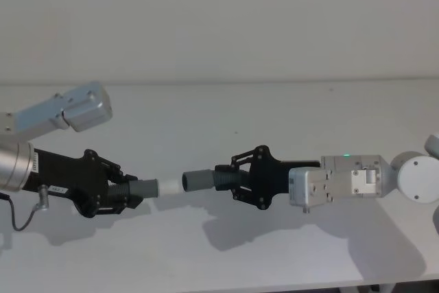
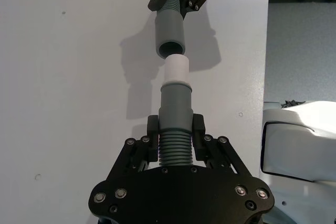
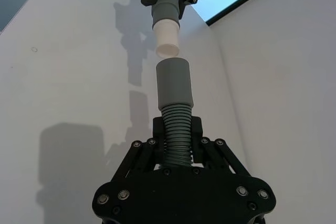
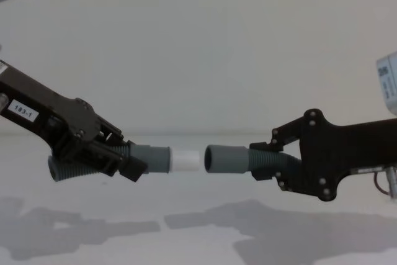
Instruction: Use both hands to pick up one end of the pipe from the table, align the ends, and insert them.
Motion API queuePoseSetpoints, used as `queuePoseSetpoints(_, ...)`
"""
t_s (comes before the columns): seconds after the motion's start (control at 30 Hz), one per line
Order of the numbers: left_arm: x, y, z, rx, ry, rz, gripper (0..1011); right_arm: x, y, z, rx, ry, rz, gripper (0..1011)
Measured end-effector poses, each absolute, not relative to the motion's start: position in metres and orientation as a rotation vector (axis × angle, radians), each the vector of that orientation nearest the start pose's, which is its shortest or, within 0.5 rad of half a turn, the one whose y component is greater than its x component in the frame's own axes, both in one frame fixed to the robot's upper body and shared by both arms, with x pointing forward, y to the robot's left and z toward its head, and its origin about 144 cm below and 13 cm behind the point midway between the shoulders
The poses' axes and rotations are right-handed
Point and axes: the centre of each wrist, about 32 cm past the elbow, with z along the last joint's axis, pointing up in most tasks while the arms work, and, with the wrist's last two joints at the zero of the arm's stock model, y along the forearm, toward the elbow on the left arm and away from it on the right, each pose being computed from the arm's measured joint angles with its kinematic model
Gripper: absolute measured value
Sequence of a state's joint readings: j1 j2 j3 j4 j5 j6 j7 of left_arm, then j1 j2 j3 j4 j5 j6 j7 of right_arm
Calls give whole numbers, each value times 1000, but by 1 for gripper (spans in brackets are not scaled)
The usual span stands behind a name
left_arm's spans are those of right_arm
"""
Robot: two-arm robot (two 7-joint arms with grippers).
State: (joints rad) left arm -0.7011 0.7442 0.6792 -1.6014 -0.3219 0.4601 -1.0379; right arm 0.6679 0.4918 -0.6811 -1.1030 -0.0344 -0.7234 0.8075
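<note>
Both pipe pieces are held in the air above the table (image 1: 226,121). My left gripper (image 1: 128,193) is shut on the ribbed part of the piece with the white tip (image 1: 167,187). My right gripper (image 1: 233,178) is shut on the ribbed part of the other piece, whose open grey cuff (image 1: 197,180) faces the white tip. In the chest view the white tip (image 4: 185,159) and the cuff (image 4: 224,159) are nearly in line, with a small gap between them. The left wrist view shows the tip (image 2: 176,70) just short of the cuff's mouth (image 2: 170,49), not inside it.
A plain wall (image 1: 219,18) rises behind the table's far edge. The arms' shadows fall on the table surface below the grippers. A white robot body part (image 2: 299,140) shows beside the table in the left wrist view.
</note>
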Motion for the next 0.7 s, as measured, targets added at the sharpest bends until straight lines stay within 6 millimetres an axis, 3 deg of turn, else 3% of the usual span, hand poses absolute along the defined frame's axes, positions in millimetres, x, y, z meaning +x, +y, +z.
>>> queuePoseSetpoints(0.7,555,274,1333,659,-85,226,335,600,-268,1212,-318,-876,-104,252)
